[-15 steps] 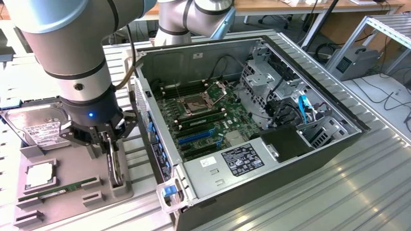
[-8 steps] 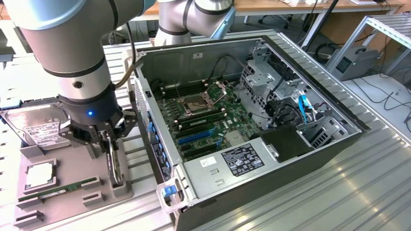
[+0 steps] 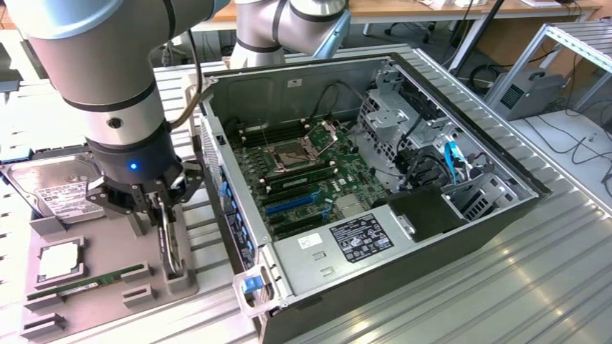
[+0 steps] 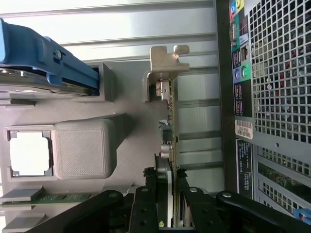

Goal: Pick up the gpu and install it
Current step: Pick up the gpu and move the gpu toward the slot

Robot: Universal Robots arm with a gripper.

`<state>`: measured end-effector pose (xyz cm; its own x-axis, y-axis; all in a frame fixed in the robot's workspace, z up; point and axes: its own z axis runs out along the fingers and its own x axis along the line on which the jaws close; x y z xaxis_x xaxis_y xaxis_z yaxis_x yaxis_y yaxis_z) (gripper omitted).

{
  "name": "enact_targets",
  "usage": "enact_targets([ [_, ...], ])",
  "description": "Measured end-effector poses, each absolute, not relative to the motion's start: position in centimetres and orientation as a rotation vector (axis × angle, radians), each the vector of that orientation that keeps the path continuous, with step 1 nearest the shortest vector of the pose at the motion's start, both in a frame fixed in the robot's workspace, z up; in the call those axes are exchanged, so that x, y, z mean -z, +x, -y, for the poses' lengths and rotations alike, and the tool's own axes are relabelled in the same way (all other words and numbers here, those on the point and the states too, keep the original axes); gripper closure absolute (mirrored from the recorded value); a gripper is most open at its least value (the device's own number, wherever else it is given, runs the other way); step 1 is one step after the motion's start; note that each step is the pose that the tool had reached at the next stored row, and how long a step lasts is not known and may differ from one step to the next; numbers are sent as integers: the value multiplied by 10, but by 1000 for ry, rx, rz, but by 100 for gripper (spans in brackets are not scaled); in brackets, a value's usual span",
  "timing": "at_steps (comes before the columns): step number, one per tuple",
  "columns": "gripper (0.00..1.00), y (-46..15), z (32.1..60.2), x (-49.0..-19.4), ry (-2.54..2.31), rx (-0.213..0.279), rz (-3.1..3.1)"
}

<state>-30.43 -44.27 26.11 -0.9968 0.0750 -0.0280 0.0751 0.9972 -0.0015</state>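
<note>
**Claw gripping the gpu in its tray slot**

I am watching the table point(image 3: 535, 287), where the open case point(image 3: 411, 283) is lying on its side with the board facing up. The arm point(image 3: 105, 64) is reaching down on the exterior view's left, over the grey tray point(image 3: 110, 247) just beside the case. The gpu point(image 3: 172, 247) is standing on edge in that tray, with its bracket point(image 4: 167, 60) sitting in a holder at the far end. The claw point(image 4: 166, 177) is straddling the card's near end. Its fingers point(image 4: 146, 204) are pressing on both faces, so I am reading it as clamped on the gpu.

I am judging this as the pick-up, with the card seemingly not yet lifted. To do it well, I am keeping the grip square on the flat faces and the card upright. I am also favouring a straight pull out of the holder, so the bracket is not snagging and the card is not twisting.
</note>
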Motion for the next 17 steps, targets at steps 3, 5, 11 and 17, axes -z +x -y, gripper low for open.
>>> enact_targets([
  [3, 73, -304, 443, -262, 117, 4, -3111],
  [5, 73, -304, 443, -263, 117, 4, -3111],
  [11, 73, -304, 443, -266, 117, 4, -3111],
  [17, 73, -304, 443, -269, 117, 4, -3111],
])
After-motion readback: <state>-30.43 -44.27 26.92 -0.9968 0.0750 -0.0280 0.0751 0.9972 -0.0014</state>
